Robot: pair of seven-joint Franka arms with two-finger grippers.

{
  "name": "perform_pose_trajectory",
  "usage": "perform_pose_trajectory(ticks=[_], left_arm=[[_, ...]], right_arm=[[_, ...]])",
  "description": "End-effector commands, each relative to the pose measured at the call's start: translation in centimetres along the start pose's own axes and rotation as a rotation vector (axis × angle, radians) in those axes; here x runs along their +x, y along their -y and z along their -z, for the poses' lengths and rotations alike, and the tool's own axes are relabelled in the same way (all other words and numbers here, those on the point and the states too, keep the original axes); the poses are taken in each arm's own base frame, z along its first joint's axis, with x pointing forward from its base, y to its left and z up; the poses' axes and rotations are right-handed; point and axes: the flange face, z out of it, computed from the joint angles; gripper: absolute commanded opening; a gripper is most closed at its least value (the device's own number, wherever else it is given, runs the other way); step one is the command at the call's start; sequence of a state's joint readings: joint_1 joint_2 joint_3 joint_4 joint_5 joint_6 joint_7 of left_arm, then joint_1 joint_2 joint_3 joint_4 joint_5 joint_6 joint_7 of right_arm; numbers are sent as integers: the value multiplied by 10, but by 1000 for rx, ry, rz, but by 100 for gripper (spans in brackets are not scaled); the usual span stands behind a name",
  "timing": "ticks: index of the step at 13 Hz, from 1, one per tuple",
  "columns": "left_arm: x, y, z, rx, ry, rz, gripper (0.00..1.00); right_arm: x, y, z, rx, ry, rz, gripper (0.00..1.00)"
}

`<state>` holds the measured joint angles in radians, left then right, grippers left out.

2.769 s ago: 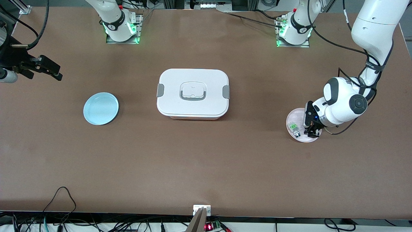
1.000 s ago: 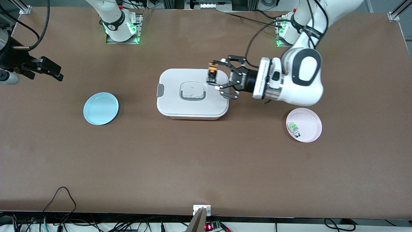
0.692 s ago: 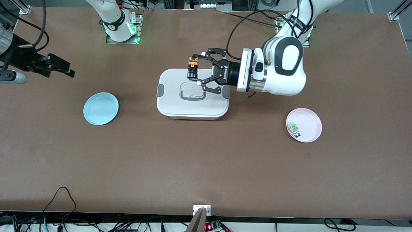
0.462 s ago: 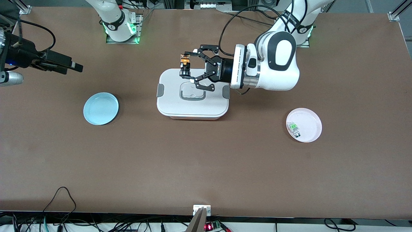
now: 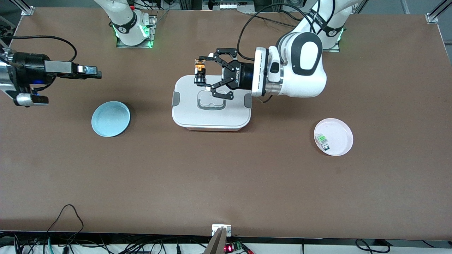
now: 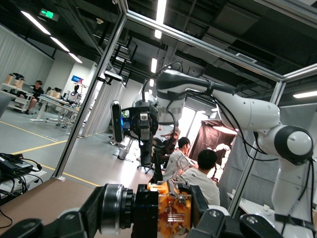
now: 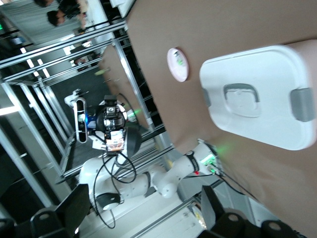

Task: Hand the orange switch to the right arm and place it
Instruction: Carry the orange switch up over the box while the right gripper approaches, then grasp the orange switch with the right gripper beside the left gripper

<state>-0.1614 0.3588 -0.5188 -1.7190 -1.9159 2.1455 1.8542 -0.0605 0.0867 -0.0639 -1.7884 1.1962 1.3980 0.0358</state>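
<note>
You had the brown bench [image 5: 226, 183] filling nearly the whole front frame, and the white lidded box [image 5: 211, 103] sat at its centre. The left arm [image 5: 300, 70] reached in from its base at the upper right, and the right arm [image 5: 21, 70] came in at the upper left edge of the frame.

Your left pincer [image 5: 203, 76] was clamped on the orange switch [image 5: 199, 71], holding it in the air over the box edge that lies toward the arms' bases, just above centre in the front frame. The switch's long axis ran roughly up and down the frame, across the line between the two pincers; its orange end showed uppermost and its black end below. In the left wrist view it sat at the bottom centre, orange body [image 6: 171, 213] between the fingers.

Your right pincer [image 5: 92, 71] hung with its jaws spread and empty over bare bench, just above the blue plate [image 5: 111, 118] in the frame, its fingers aimed at the switch. The two pincers were well apart, facing along one line, so I judged the handover turned on closing that gap head-on.

At the lower right, the pink plate [image 5: 339, 131] held a small clear-grey part with a green label [image 5: 322, 140].
</note>
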Motion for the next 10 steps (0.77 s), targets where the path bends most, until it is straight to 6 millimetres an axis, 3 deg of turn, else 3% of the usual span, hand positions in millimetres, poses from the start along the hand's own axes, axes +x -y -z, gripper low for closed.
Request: perform_pose_trajectory(ticks=[1, 6, 10], left_arm=[[6, -14, -37, 30, -32, 13, 0], [4, -44, -84, 72, -41, 51, 0], [1, -59, -111, 96, -41, 66, 0]], right_arm=[[-1, 2, -33, 88, 39, 28, 100], [1, 12, -87, 128, 50, -14, 100], [-12, 20, -128, 193, 81, -61, 100]])
